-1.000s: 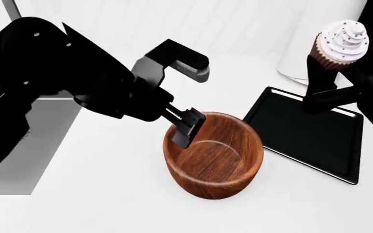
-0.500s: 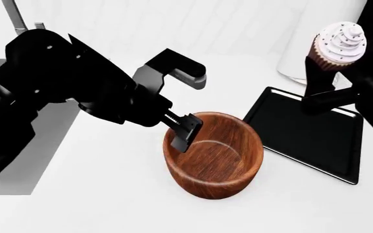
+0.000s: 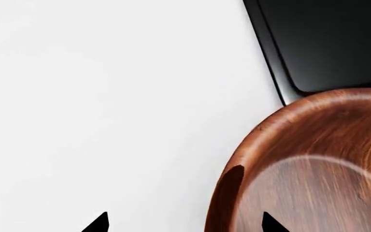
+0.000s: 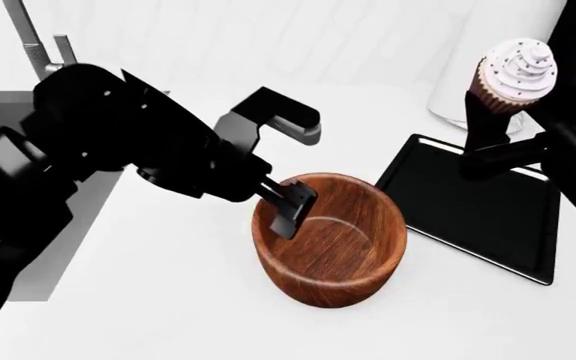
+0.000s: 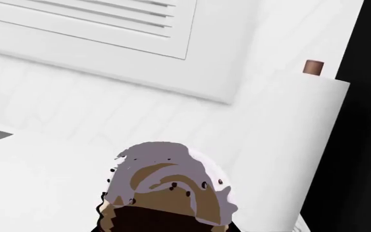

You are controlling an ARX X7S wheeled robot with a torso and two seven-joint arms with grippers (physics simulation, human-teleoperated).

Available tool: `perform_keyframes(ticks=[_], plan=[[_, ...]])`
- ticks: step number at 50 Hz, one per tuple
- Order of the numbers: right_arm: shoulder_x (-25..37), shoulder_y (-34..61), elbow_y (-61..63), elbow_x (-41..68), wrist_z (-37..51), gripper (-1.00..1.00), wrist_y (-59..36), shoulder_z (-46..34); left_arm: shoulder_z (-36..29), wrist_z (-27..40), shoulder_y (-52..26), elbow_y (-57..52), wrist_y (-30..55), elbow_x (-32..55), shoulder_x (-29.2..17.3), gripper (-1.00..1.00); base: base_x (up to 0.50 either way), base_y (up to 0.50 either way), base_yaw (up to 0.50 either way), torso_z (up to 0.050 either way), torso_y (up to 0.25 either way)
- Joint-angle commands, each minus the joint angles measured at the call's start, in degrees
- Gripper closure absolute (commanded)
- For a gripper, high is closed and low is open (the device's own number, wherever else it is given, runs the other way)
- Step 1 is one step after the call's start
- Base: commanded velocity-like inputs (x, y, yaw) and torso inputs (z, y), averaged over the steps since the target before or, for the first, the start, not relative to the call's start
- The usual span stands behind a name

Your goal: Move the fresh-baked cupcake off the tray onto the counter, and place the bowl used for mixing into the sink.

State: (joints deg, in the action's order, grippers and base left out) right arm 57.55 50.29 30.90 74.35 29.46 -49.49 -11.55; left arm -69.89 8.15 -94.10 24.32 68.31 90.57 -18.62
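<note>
The wooden bowl point(image 4: 330, 244) stands on the white counter point(image 4: 168, 307) just left of the black tray point(image 4: 478, 217). My left gripper point(image 3: 184, 227) is open and straddles the bowl's left rim point(image 3: 227, 193). One finger point(image 4: 291, 208) hangs inside the bowl, and the other is outside the wall. My right gripper point(image 4: 500, 97) is shut on the cupcake point(image 4: 516, 71), held high above the tray's far end. In the right wrist view the cupcake's frosting point(image 5: 166, 179) fills the space right in front of the jaws.
The grey sink basin point(image 4: 78, 232) lies left of the bowl, mostly behind my left arm, with its steel faucet point(image 4: 28, 37) at the back. A white paper towel roll point(image 5: 301, 145) stands on the counter behind the tray, close to the cupcake.
My left arm has shifted a little to the right, so more of the faucet shows. The cupcake has drifted slightly left. The bowl has stayed put.
</note>
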Motion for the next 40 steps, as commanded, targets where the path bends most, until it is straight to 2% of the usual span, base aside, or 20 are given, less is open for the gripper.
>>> perform_keyframes(ticks=[1,40], plan=[[0.01,-0.11,0.02,-1.38,-0.87,1.0,0.03,0.02,-0.6,-1.18,0.73,0.93,-1.02,-0.97,0.88,-1.0,0.0,0.0,0.0,0.0,0.0],[-0.19,-0.28,0.01,-1.79,-0.97,1.0,0.22,-0.48,-1.63,-2.19,2.69,-0.74,-2.54,-1.29,3.78,-1.0,0.0,0.0,0.0,0.0,0.0]])
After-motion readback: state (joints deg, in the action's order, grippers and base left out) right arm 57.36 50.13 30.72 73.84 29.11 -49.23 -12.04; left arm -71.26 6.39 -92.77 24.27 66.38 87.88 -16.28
